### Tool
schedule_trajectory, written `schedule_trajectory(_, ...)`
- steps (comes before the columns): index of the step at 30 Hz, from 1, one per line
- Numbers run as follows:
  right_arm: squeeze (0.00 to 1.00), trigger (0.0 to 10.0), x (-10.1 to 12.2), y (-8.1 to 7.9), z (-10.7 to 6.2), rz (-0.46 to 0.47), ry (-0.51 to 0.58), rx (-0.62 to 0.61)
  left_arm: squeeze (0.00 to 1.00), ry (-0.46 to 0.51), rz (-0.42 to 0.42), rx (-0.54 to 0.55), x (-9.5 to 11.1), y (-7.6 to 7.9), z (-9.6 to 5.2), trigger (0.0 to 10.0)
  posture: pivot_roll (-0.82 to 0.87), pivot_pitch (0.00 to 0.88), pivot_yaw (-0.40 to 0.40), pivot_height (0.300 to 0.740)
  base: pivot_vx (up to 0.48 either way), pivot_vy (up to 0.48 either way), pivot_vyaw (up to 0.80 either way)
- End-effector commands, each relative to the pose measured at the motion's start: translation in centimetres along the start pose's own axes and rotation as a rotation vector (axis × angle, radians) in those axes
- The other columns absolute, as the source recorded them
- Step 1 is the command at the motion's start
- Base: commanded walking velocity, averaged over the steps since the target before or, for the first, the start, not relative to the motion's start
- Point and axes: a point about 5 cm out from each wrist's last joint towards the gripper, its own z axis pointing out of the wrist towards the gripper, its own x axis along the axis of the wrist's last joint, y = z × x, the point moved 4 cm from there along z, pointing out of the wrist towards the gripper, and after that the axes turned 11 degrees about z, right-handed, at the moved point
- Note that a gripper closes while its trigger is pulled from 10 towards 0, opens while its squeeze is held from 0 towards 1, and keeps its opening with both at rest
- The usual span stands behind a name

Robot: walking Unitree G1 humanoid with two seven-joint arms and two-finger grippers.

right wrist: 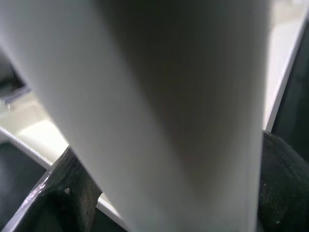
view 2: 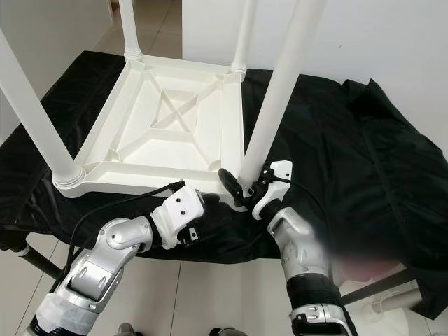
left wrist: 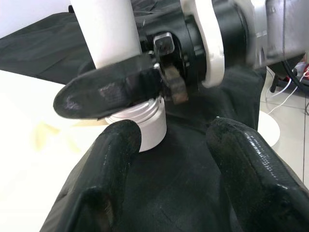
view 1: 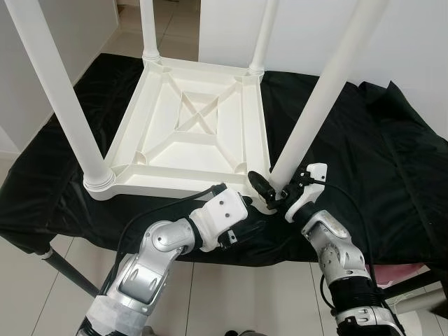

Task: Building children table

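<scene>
Gripping the near-right leg of the upside-down white table with my right gripper, low down just above the collar where the leg meets the corner socket. Its two black fingers are clamped around the leg, one on each side, and my right wrist view has the white tube running straight between them. The table lies top-down on a black cloth with all four legs pointing up; the near-left leg stands at the left corner and the two far ones are up at the far edge. So the leg I'm holding sits at the table's near-right corner, right in front of me. My left gripper is just left of that same corner, low over the cloth near the table's near edge, fingers spread apart and holding nothing. From the left wrist view one of its fingers is close beside the leg's white collar, though I can't tell if it touches, and the right gripper's finger crosses just above it.
</scene>
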Motion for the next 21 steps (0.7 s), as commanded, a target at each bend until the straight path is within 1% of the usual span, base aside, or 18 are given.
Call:
schedule_trajectory(1, 0.0, 10.0, 0.5, 0.0, 0.1, -0.045, 0.0, 0.017, 0.0, -0.016, -0.008, 0.052, -0.2, -0.1, 0.2, 10.0, 0.02, 0.083, -0.07, 0.74, 0.0, 0.0, 0.0)
schedule_trajectory(3, 0.0, 10.0, 1.1, 0.2, 0.0, -0.131, -0.015, 0.036, 0.0, -0.016, -0.01, 0.051, -0.2, 0.0, 0.1, 10.0, 0.02, 0.085, -0.07, 0.74, 0.0, 0.0, 0.0)
schedule_trajectory(4, 0.0, 10.0, 1.1, 0.2, 0.0, -0.131, -0.015, 0.036, 0.0, -0.016, -0.01, 0.051, -0.2, 0.0, 0.1, 10.0, 0.02, 0.085, -0.07, 0.74, 0.0, 0.0, 0.0)
schedule_trajectory(6, 0.0, 10.0, 1.8, 0.2, -0.2, -0.214, -0.019, 0.056, 0.0, -0.016, -0.013, 0.051, -0.2, 0.1, 0.1, 10.0, 0.03, 0.09, -0.072, 0.74, 0.0, 0.0, 0.0)
schedule_trajectory(10, 0.0, 10.0, 2.0, -0.3, -0.6, -0.287, -0.041, 0.106, 0.0, -0.017, -0.016, 0.051, -0.2, 0.2, 0.0, 10.0, 0.03, 0.096, -0.072, 0.74, 0.0, 0.0, 0.0)
schedule_trajectory(11, 0.0, 5.0, 1.9, -0.3, -0.7, -0.301, -0.051, 0.115, 0.0, -0.016, -0.018, 0.05, -0.1, 0.2, 0.0, 10.0, 0.02, 0.096, -0.072, 0.74, 0.0, 0.0, 0.0)
schedule_trajectory(12, 0.0, 2.7, 1.8, -0.3, -0.7, -0.307, -0.054, 0.118, 0.0, -0.016, -0.018, 0.049, -0.1, 0.3, 0.0, 10.0, 0.02, 0.099, -0.07, 0.74, 0.0, 0.0, 0.0)
schedule_trajectory(13, 0.0, 1.0, 1.7, -0.3, -0.7, -0.305, -0.055, 0.123, 0.0, -0.016, -0.019, 0.049, -0.1, 0.3, 0.0, 10.0, 0.02, 0.099, -0.07, 0.74, 0.0, 0.0, 0.0)
schedule_trajectory(16, 0.0, 1.0, 1.7, -0.3, -0.7, -0.303, -0.055, 0.127, 0.0, -0.016, -0.019, 0.048, -0.1, 0.3, 0.0, 10.0, 0.02, 0.099, -0.07, 0.74, 0.0, 0.0, 0.0)
schedule_trajectory(17, 0.0, 0.0, 1.6, -0.3, -0.7, -0.303, -0.055, 0.128, 0.0, -0.016, -0.02, 0.049, -0.1, 0.3, 0.0, 10.0, 0.02, 0.1, -0.071, 0.74, 0.0, 0.0, 0.0)
schedule_trajectory(21, 0.0, 0.0, 1.2, -0.4, -0.8, -0.308, -0.064, 0.131, 0.0, -0.018, -0.02, 0.05, -0.2, 0.4, 0.0, 10.0, 0.02, 0.098, -0.076, 0.74, 0.0, 0.0, 0.0)
